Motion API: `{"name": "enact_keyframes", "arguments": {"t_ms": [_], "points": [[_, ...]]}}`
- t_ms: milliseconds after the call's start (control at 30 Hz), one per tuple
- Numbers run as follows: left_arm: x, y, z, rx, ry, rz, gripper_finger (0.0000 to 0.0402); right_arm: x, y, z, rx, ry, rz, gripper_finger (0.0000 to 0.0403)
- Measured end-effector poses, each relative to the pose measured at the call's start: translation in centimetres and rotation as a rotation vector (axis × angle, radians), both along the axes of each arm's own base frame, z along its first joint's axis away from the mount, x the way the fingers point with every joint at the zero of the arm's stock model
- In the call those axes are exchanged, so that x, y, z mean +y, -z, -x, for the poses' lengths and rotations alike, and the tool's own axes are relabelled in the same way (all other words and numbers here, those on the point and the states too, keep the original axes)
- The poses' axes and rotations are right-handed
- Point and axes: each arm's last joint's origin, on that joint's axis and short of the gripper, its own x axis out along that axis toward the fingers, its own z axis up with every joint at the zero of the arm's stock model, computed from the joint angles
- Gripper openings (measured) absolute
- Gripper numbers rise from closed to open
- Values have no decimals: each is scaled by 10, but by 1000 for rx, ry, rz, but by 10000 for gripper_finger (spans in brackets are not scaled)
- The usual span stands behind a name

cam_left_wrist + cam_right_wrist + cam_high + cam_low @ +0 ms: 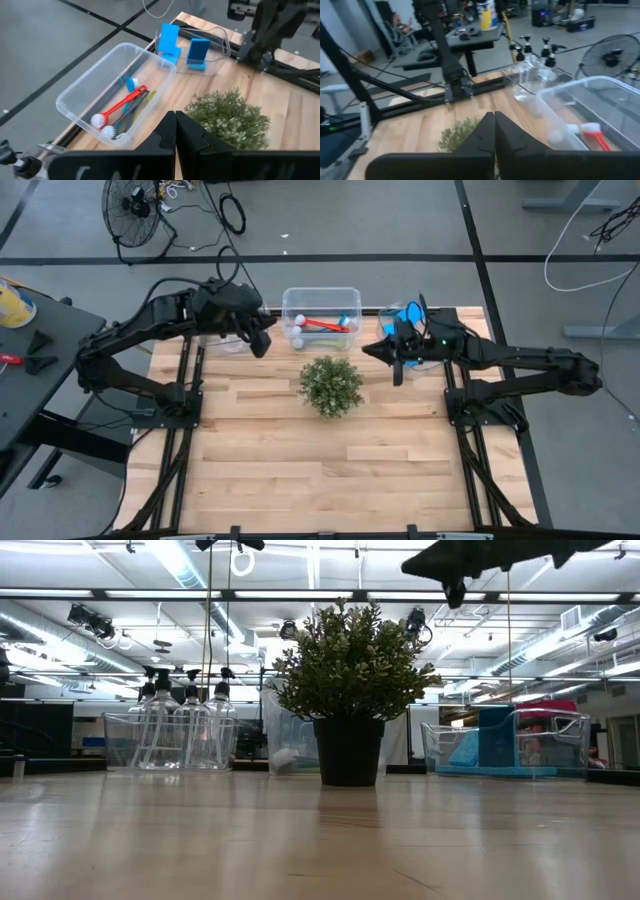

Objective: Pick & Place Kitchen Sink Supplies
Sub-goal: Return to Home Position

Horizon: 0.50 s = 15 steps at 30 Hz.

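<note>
With the left gripper and right gripper both pressed together and empty, we fear a low swing home could clip the plant.

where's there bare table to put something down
The whole near half of the table, in front of the plant, is bare, and so are the strips either side of the plant. The far edge is crowded: bottle bin, brush bin and sponge bin in a row, left jaws and right jaws hanging shut by it.
</note>
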Motion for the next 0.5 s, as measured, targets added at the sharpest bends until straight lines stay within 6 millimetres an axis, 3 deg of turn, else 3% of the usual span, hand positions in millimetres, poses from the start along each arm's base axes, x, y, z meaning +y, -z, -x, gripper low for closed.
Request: {"name": "enact_keyframes", "arguments": {"t_ms": [167,500], "points": [[0,-1,-1,-25,-14,20,3,10,14,7,16,25,-8,1],[0,-1,-1,-25,-14,20,3,33,38,15,9,-111,-8,1]]}}
